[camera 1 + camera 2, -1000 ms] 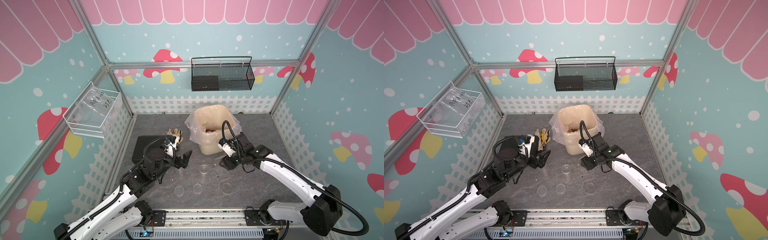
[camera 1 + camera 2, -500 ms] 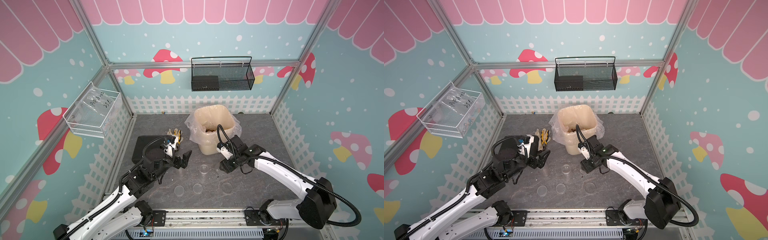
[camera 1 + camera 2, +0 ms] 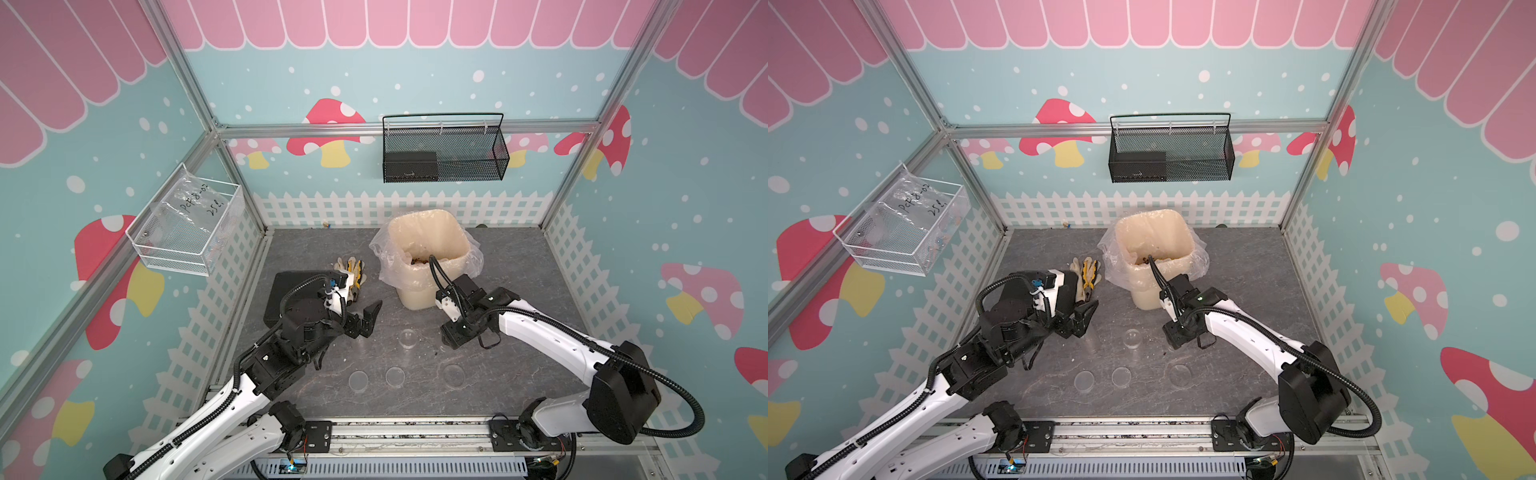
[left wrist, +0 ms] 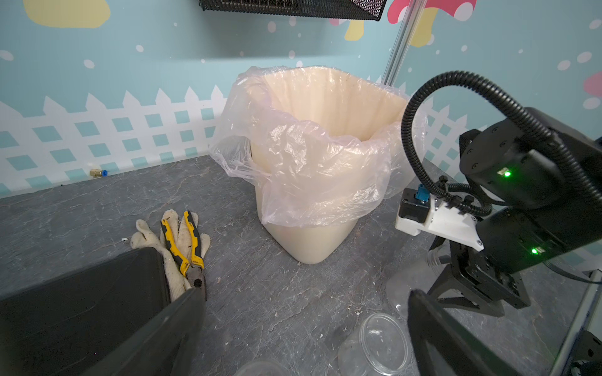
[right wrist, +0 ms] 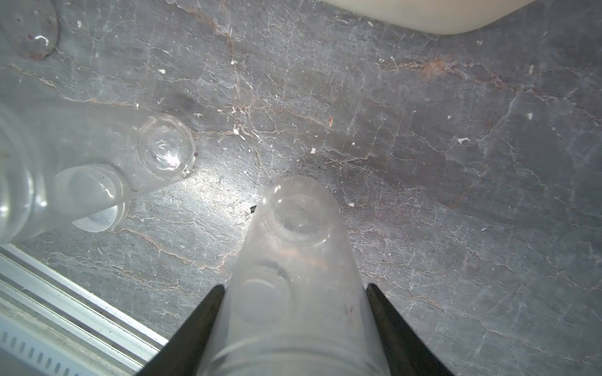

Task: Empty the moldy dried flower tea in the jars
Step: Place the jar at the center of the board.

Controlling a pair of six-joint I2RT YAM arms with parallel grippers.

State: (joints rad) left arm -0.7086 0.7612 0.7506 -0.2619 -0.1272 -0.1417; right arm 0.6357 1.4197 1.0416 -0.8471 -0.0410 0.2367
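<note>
Three round lids (image 3: 395, 376) lie in a row near the front edge of the bench (image 3: 519, 266). Right end effector (image 5: 294, 288) grips a clear, empty-looking jar (image 5: 293, 247) at mid-bench, just in front of the lined bin (image 3: 415, 297). Left end effector (image 4: 304, 294) stands wide open, holding nothing, toward the left edge, near two more jars (image 3: 408, 337). Reddish-brown tea (image 3: 417, 261) sits inside the bin, toward the back edge.
</note>
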